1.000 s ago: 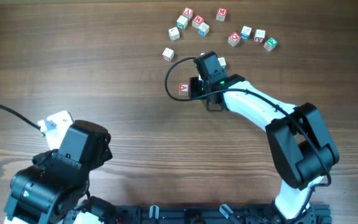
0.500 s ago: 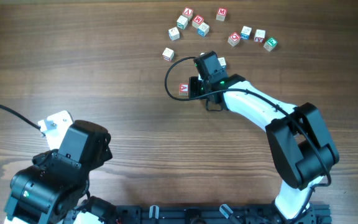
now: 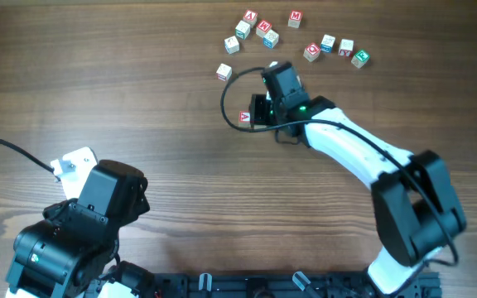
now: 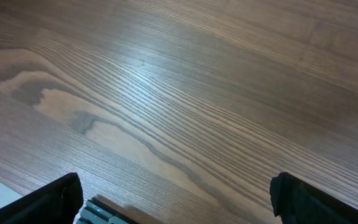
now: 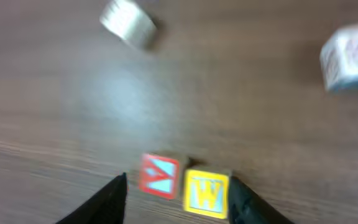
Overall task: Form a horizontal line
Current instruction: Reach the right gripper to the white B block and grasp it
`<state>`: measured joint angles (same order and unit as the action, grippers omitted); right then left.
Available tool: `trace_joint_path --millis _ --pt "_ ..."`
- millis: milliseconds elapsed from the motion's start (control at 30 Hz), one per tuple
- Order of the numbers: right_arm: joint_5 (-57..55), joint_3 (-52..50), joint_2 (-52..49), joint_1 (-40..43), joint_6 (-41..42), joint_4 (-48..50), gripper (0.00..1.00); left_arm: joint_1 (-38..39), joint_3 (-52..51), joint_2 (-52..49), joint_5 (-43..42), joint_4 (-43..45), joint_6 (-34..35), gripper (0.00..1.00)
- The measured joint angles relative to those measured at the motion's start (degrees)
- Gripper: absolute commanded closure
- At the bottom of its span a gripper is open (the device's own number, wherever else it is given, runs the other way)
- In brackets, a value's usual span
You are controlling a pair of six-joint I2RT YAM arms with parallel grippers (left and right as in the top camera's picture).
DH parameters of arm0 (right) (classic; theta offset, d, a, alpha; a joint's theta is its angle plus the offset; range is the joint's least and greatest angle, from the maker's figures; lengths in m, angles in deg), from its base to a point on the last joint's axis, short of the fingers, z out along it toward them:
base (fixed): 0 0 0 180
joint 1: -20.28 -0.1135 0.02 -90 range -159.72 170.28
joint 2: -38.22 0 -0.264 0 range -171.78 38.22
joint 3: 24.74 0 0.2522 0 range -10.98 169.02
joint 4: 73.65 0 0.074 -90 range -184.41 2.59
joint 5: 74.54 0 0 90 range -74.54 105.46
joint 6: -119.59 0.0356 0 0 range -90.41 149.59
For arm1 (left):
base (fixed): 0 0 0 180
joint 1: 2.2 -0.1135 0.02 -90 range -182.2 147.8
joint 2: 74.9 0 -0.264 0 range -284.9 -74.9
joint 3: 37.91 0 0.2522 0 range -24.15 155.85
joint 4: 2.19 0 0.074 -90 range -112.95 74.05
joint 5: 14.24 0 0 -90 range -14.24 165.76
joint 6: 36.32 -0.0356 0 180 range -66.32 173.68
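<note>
In the right wrist view a red-faced cube (image 5: 160,176) and a yellow cube with a W (image 5: 206,193) sit side by side, touching, on the wood. My right gripper (image 5: 179,204) is open, with one finger on each side of the pair and a small gap to the red cube. In the overhead view the red cube (image 3: 244,118) shows just left of the right gripper (image 3: 259,112), and the yellow cube is hidden under it. A pale cube (image 5: 128,23) lies further off, too blurred for its print to be read. It also shows in the overhead view (image 3: 224,72). My left gripper (image 4: 179,202) is open over bare wood.
Several other letter cubes (image 3: 263,29) are scattered at the far edge, with more (image 3: 346,48) to their right. Another pale cube (image 5: 353,53) lies to the right of my right gripper. The left arm (image 3: 81,223) is folded at the near left.
My right gripper has shifted slightly up and turned, and its arm has swung. The red cube stays in place. The left arm has not moved.
</note>
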<state>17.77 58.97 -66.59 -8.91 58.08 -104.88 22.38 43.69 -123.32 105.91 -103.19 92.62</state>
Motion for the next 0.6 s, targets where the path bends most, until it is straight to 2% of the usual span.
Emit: trace_joint_path --millis 133,300,400,500,600 --pt "-1.3 4.5 5.2 1.4 0.0 -2.4 0.40 0.0 0.0 0.0 0.0 0.0 0.0 0.00" --pt "-1.8 9.8 5.6 5.8 -0.9 -3.7 0.39 0.0 0.0 0.0 0.0 0.0 0.0 0.00" --pt "-2.6 9.9 5.3 10.1 -1.7 -1.6 0.35 0.0 0.0 0.0 0.0 0.0 0.0 0.00" --pt "-2.8 10.2 2.0 12.5 -3.4 2.2 0.30 0.0 0.0 0.0 0.0 0.0 0.0 0.00" --pt "-2.6 10.4 -5.9 12.7 -5.8 6.4 0.30 0.0 0.0 0.0 0.0 0.0 0.0 0.00"
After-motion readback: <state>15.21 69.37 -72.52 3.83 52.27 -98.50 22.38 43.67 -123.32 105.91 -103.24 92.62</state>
